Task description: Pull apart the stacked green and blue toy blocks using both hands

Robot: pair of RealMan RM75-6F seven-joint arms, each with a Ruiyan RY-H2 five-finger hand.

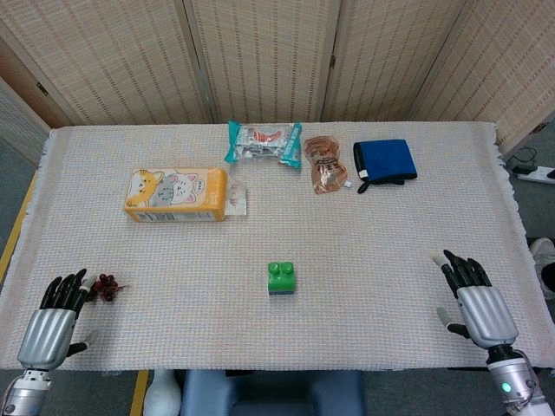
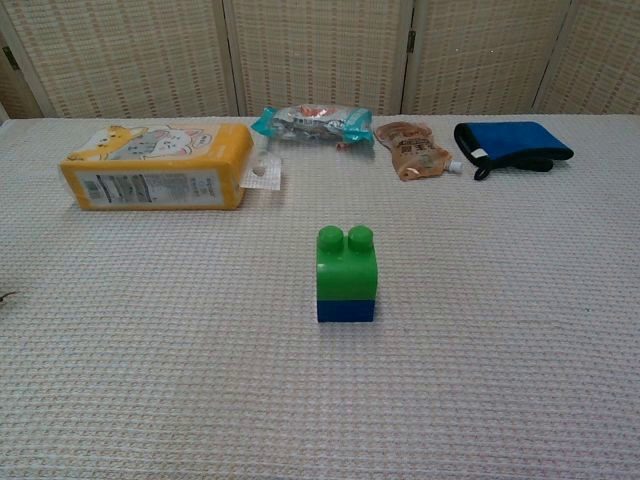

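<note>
Both hands, left hand and right hand, rest open and empty, far from the green block stacked on the blue block; a one-sided grip may topple this small stack.

The green block has a bright, plain green, and the blue block under it is dark blue. The tabletop wears a pale cream cloth with a fine woven grid. The box is orange-yellow with cartoon cats on a white panel. The snack packet is teal and silver, the pouch brown, the cloth holder royal blue edged black. Both hands, left and right, are silver with black fingers.
</note>
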